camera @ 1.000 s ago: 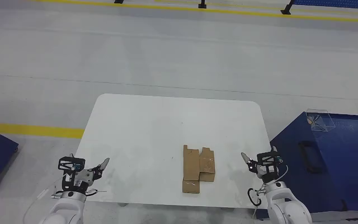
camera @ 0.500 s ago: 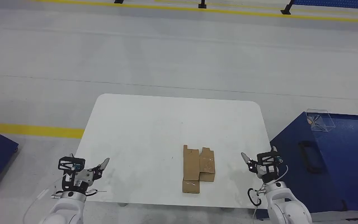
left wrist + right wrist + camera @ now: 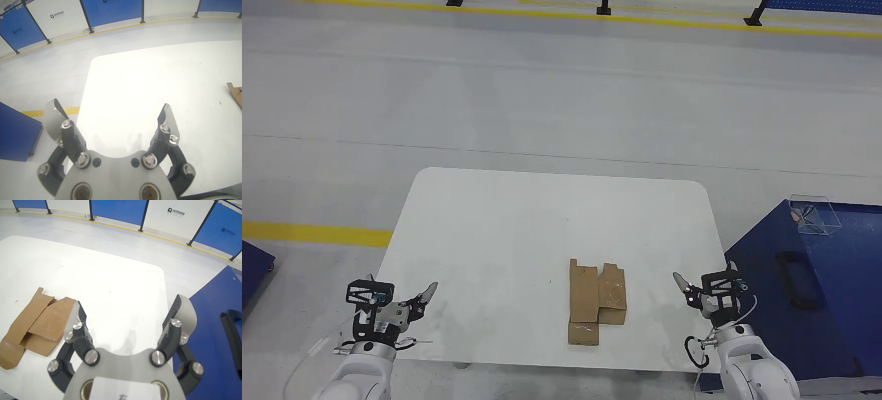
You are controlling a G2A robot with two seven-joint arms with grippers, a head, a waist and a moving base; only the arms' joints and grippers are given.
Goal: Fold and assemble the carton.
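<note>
Looking at white worktop point(image 3: 502, 230) on pale grey floor. Noting left claw point(image 3: 402, 290) hovering off near left corner, fingers spread apart, gripping nothing; right claw point(image 3: 704, 275) likewise off near right corner. Finding carton point(image 3: 594, 300) lying flattened toward near edge, closer to right claw, touching neither. Seeing blue panels point(image 3: 117, 209) standing beyond.

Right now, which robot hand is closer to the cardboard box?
The right gripper; the box lies on its half of the table, far from the left gripper.
</note>
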